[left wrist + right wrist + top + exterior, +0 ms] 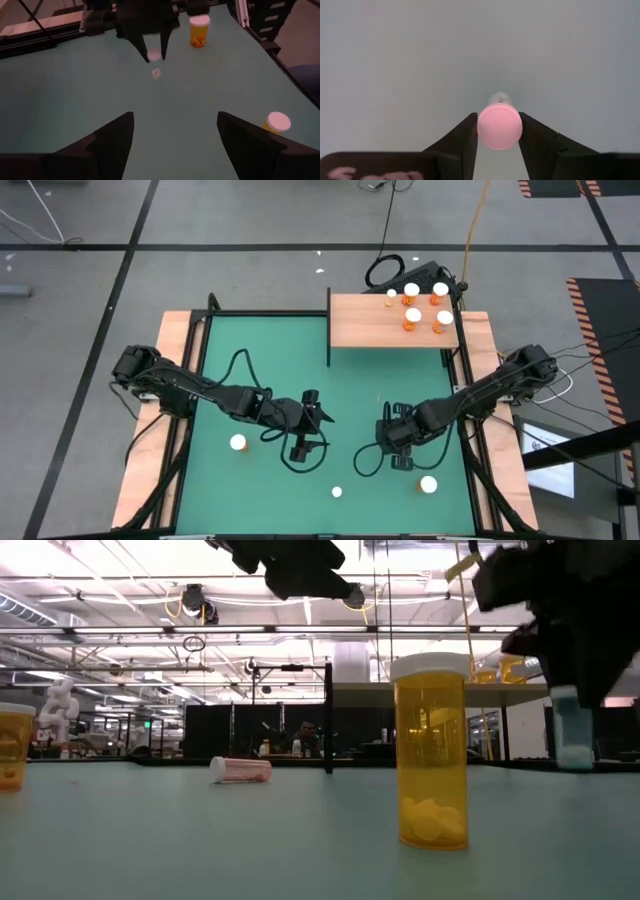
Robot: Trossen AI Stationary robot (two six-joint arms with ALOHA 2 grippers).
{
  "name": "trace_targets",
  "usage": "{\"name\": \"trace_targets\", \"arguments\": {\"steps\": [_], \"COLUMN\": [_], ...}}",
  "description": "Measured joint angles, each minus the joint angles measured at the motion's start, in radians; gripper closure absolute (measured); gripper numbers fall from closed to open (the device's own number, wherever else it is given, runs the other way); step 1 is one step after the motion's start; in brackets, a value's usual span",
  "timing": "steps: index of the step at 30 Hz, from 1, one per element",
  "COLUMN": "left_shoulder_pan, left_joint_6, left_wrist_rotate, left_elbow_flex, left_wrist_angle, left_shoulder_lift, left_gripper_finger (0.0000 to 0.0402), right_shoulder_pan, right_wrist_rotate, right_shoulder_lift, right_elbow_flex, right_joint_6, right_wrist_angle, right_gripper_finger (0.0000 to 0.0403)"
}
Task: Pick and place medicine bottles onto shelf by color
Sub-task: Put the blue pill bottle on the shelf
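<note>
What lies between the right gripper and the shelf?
Only bare green mat, seen in the high view, between the right gripper and the shelf.

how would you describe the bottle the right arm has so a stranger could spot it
Start on the green mat and find the right arm's pincer over the mat's right half. Between its two fingers stands a small upright bottle, seen cap-on from the wrist camera. Unlike the loose mat bottles and those on the wooden shelf, it alone sits between fingers.
</note>
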Motion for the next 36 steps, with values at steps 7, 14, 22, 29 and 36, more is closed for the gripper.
{"name": "trace_targets", "arguments": {"steps": [7, 14, 22, 29, 36], "left_shoulder_pan": [0.009, 0.042, 0.119, 0.18, 0.219], "left_joint_6": [0.014, 0.058, 0.098, 0.087, 0.075], "left_wrist_rotate": [-0.003, -0.006, -0.006, 0.061, 0.082], "left_elbow_flex": [0.0, 0.0, 0.0, -0.113, -0.236], "left_wrist_angle": [0.0, -0.003, -0.006, 0.193, 0.442], "left_shoulder_lift": [0.0, 0.0, 0.0, 0.0, 0.0], "left_gripper_finger": [0.0117, 0.0117, 0.0117, 0.0117, 0.0117], "right_shoulder_pan": [-0.042, -0.165, -0.39, -0.606, -0.831], "right_wrist_rotate": [0.001, -0.025, -0.053, -0.053, -0.055], "right_shoulder_lift": [-0.085, -0.177, -0.203, -0.185, -0.145], "right_elbow_flex": [0.053, 0.091, 0.181, 0.287, 0.383], "right_joint_6": [-0.058, -0.2, -0.475, -0.714, -0.887], "right_wrist_angle": [-0.023, -0.083, -0.14, -0.233, -0.298], "right_gripper_finger": [0.0284, 0.0284, 0.0284, 0.0284, 0.0284]}}
